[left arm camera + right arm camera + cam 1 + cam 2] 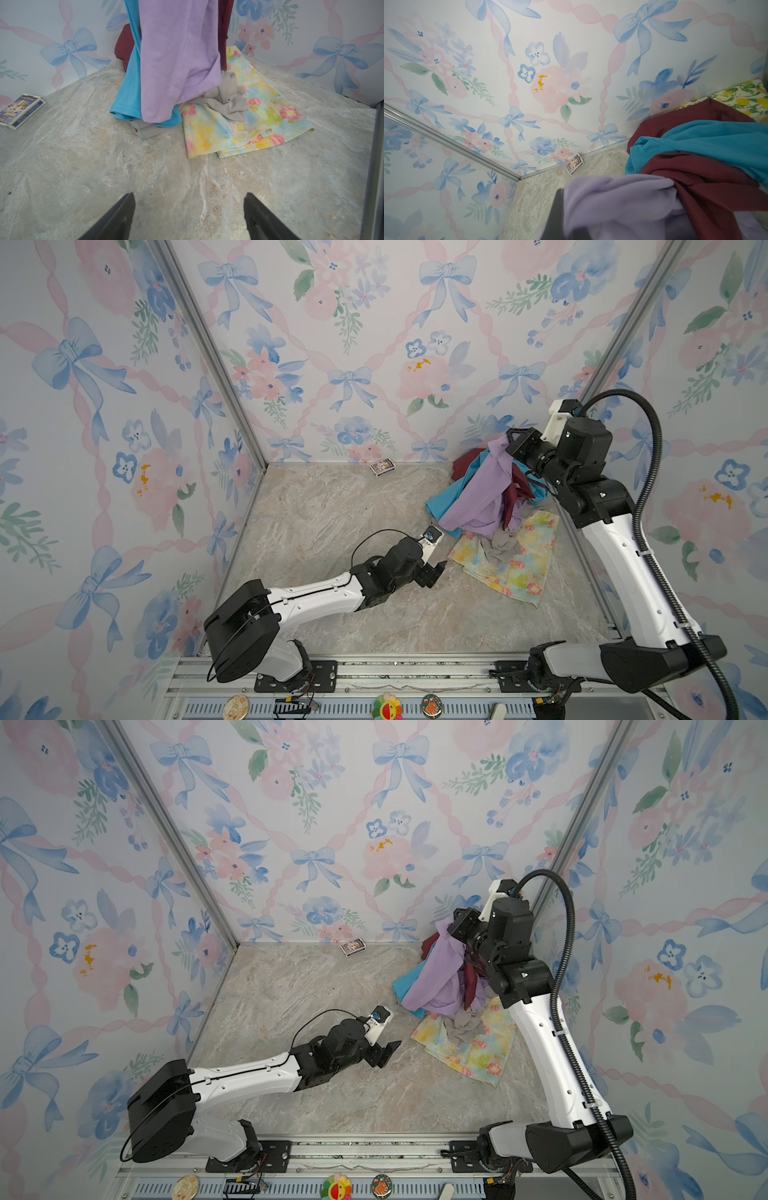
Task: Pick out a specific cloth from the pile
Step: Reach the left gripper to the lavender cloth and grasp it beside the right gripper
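Here the right pincer [514, 444] is clamped on the top of the cloth [478, 497], which hangs raised over the far right corner of the tabletop [332, 510] with its lower end down at the pile [507, 556] (a turquoise cloth [441, 502] and a maroon cloth [513, 499] hang tangled with it). The left pincer [189, 195] stands apart and empty, low over the tabletop, near the pile and facing it.

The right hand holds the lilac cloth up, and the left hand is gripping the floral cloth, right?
Not quite. The left hand is open and grips nothing, short of the floral cloth, as the left wrist view shows. The right hand does hold the lilac cloth up.
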### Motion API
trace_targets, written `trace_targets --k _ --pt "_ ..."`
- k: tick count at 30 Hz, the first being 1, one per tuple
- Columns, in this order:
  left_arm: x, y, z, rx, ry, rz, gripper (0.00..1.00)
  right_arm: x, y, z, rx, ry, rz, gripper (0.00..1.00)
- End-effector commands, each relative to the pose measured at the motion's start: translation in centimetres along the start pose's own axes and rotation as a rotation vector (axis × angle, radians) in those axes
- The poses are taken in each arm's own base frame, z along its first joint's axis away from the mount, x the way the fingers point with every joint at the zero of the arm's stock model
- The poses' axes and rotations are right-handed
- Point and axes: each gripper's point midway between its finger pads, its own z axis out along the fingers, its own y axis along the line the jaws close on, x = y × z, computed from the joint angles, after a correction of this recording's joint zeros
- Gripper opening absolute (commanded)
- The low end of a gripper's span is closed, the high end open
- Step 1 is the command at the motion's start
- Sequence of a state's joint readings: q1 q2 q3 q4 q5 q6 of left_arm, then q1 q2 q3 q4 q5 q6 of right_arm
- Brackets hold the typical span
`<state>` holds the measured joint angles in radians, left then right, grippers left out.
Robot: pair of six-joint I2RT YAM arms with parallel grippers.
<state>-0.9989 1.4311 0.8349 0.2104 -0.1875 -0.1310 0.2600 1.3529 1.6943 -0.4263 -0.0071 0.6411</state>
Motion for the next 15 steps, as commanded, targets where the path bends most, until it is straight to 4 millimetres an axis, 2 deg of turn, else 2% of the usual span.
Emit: trace_targets --k 1,9,15 --pt "-0.7 0.9 0.3 -0.03 -0.005 0.01 0.84 -3.9 4.4 -3.6 -0.118 -0.116 -0.053 0.0" --pt "-0.6 2.0 0.5 -0.06 -0.001 0.001 0.84 -4.4 7.8 -5.1 -0.188 -0.118 -0.101 0.0" --pt "-0.9 3.2 0.2 -0.094 -0.011 -0.008 0.84 -3.8 10.2 -6.1 -0.237 -0.095 -0.155 0.0"
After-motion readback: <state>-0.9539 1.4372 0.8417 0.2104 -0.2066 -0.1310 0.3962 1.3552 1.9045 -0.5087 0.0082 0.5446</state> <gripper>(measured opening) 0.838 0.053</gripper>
